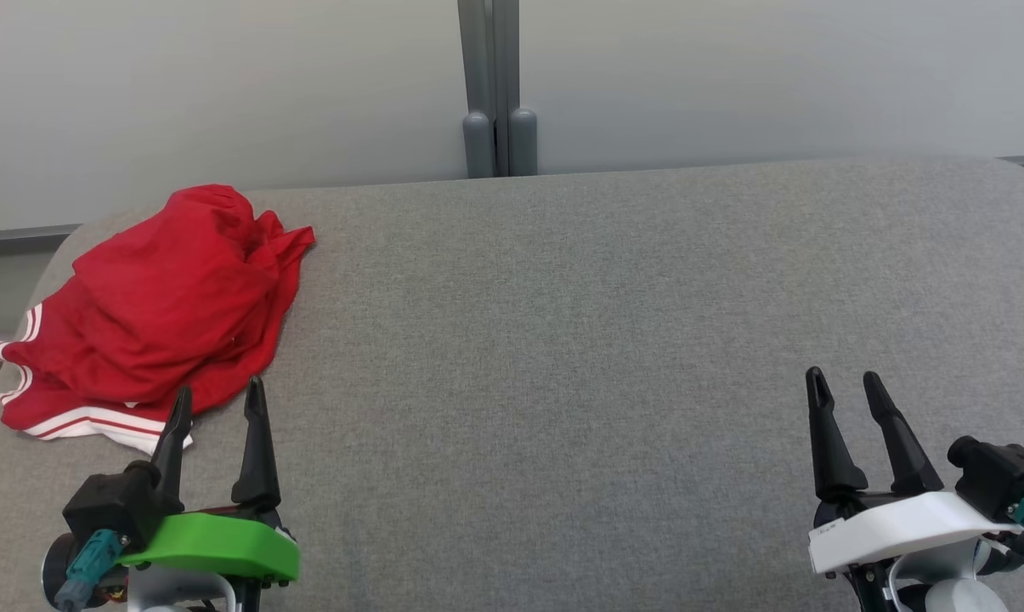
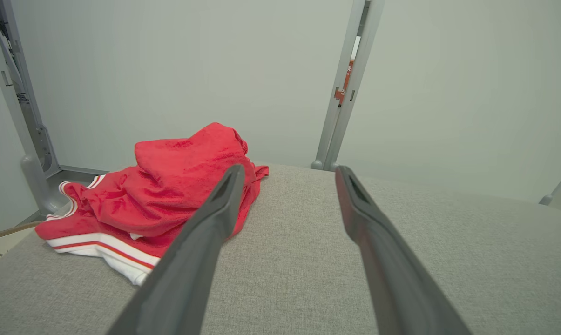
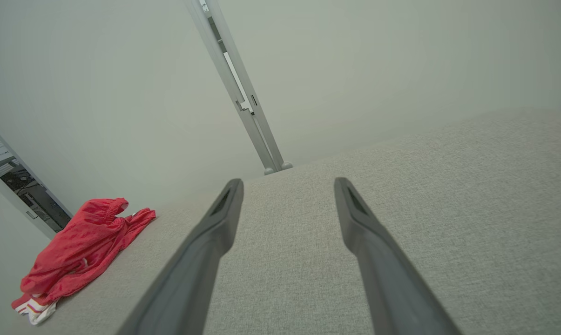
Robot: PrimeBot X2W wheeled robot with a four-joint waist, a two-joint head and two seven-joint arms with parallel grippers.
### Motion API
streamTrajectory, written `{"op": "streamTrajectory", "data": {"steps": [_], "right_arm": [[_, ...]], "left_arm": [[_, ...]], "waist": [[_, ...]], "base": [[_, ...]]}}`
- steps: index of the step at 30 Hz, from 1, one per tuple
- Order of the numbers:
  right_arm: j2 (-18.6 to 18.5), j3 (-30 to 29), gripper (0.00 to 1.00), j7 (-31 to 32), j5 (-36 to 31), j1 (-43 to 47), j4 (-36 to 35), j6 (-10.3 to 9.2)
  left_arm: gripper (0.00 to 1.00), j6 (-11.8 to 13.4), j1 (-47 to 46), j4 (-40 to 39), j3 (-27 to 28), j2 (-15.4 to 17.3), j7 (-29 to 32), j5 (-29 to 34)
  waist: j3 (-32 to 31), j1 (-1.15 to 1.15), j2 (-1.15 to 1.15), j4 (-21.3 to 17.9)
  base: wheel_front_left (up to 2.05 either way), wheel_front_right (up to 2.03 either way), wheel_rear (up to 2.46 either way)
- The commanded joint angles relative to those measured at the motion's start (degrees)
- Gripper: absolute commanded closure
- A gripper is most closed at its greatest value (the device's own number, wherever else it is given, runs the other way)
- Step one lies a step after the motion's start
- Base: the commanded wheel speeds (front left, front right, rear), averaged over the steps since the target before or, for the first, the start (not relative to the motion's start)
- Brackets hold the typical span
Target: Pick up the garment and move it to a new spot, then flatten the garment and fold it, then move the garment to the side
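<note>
A crumpled red garment [image 1: 159,306] with white stripes along its hem lies bunched at the far left of the grey fabric surface [image 1: 562,340]. My left gripper [image 1: 218,398] stands open just in front of the garment's near edge, with nothing between its fingers. In the left wrist view the garment [image 2: 168,186] sits ahead and to the left, partly behind the left finger [image 2: 206,232]. My right gripper [image 1: 843,384] is open and empty at the lower right, far from the cloth. The right wrist view shows the garment [image 3: 80,246] at the far left.
A pale wall with a grey vertical post [image 1: 495,85] runs behind the surface. The surface's left edge [image 1: 19,306] lies close beside the garment, with a darker floor strip beyond. Bare fabric stretches between the two grippers.
</note>
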Motion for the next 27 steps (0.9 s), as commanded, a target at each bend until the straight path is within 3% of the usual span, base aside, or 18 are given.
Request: {"op": "streamTrajectory", "data": {"steps": [1,27], "right_arm": [[-0.3,-0.1,0.00,-0.2,-1.4,0.6,-0.7,0.02],[-0.4,-0.1,0.00,0.8,-11.8,2.2,-2.7,0.02]], "left_arm": [[0.00,0.3,0.5,-0.9,-0.1,0.8,0.2,1.3],[0.00,2.7,3.0,-4.8,-1.0,2.0,3.6,8.9]], "waist": [[0.0,0.00,0.00,0.1],[-0.7,0.00,0.00,0.6]], "base": [[0.00,0.00,0.00],[0.00,0.00,0.00]]}}
